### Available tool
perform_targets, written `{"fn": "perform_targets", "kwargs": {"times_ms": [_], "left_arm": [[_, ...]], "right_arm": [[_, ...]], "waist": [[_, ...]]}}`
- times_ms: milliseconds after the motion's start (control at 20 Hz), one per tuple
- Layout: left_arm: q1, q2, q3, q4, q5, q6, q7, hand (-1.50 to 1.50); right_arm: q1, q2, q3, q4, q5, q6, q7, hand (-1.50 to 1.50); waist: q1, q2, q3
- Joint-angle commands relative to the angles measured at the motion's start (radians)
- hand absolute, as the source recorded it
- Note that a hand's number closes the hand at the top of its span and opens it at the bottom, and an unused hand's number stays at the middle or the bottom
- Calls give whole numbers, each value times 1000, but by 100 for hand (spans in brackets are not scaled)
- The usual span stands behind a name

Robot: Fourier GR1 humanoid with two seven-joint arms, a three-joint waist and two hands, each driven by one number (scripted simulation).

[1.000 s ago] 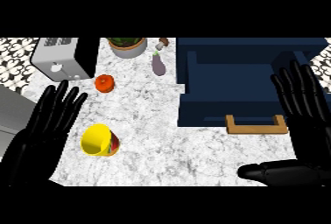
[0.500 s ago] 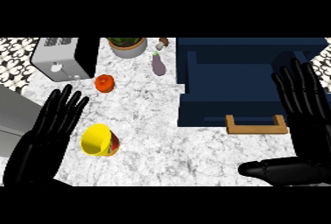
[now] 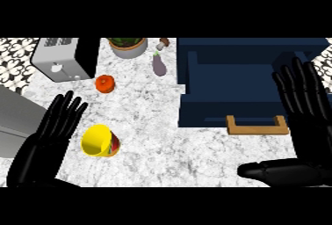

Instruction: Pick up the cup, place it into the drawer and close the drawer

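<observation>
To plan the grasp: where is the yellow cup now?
In the head view the yellow cup stands upright on the counter's left part, just right of the left hand, below the orange fruit.

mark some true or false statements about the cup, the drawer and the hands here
1. The yellow cup stands upright on the counter. True.
2. The left hand grips the cup. False: it is open beside the cup, holding nothing.
3. The drawer stands open, its wooden handle toward the robot. True.
4. The cup is inside the drawer. False: it is on the counter, left of the drawer.
5. The right hand is open. True.
</observation>
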Motion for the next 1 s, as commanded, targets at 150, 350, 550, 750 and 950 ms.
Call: {"fn": "perform_targets", "kwargs": {"times_ms": [150,350,550,750,950], "left_arm": [[-2,2,48,127,-59,4,-75,-150],[8,19,77,259,-76,-45,-170,-150],[-1,43,106,259,-54,-69,-155,-150],[-58,58,135,458,-112,-99,-299,-150],[-24,74,145,479,-116,-133,-343,-150]], "right_arm": [[73,15,16,-36,12,6,-25,-150],[-43,-19,-20,-31,-9,-7,79,-150],[55,20,23,46,30,30,-87,-150],[-24,-18,-38,-6,-42,21,43,-150],[15,-29,-40,-25,-30,43,27,-150]], "waist": [[-2,0,0],[0,0,-1],[0,0,0],[-1,0,0],[0,0,0]]}}
